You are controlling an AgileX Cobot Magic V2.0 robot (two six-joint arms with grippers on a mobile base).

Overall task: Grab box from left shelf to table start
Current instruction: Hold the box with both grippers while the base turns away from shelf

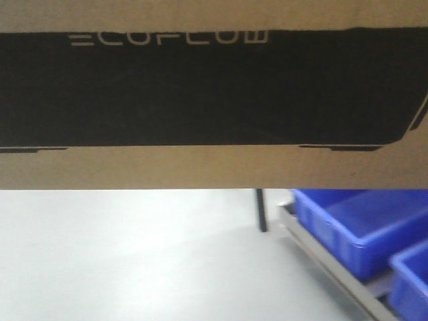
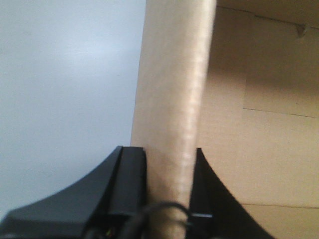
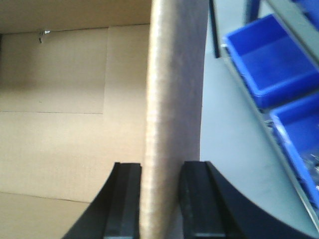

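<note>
The box [image 1: 200,167] fills the upper half of the front view, brown cardboard with a black panel lettered ECOFLOW. It hangs above a pale flat surface [image 1: 134,261]; I cannot tell whether that is the table. In the left wrist view my left gripper [image 2: 169,164] is shut on an upright cardboard wall of the box [image 2: 174,89], one finger on each face. My right gripper [image 3: 162,172] is shut the same way on the opposite wall of the box [image 3: 174,74]. The box's bare cardboard inside [image 3: 65,124] shows beside it.
At the lower right a shelf rack's metal rail [image 1: 321,257] runs diagonally and carries blue plastic bins [image 1: 361,227]. A thin dark post [image 1: 261,210] stands just left of it. The same bins [image 3: 269,59] lie right of my right gripper.
</note>
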